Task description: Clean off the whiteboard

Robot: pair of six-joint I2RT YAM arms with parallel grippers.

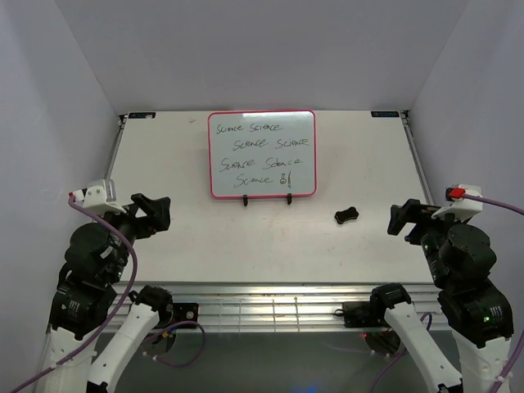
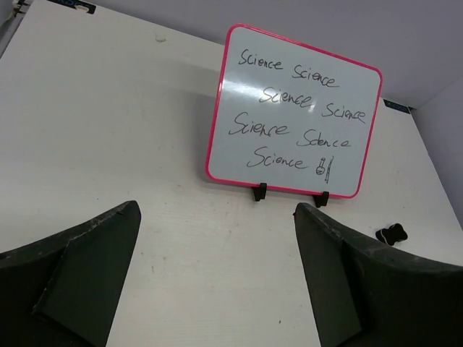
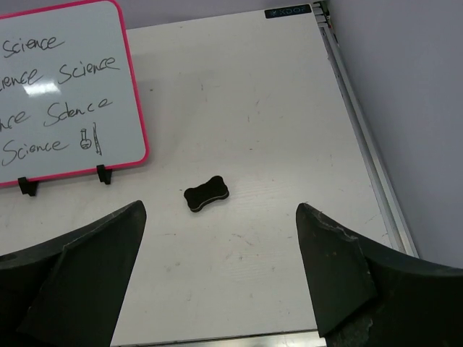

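Right wrist view puts the eraser (image 3: 206, 195) dead ahead, flat on the table (image 3: 275, 108), just right of the whiteboard (image 3: 65, 94), which stands propped at the back, full of writing. Right gripper (image 1: 398, 219) hangs wide open and empty; left gripper (image 1: 160, 214) likewise. Best play, I'd say: drop over the eraser's narrow waist and pinch squarely.

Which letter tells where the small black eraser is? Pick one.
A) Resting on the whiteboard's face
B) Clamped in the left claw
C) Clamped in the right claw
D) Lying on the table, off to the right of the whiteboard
D: the eraser lies flat on the table, right of the whiteboard and apart from it, while the left claw and right claw stand open and empty.
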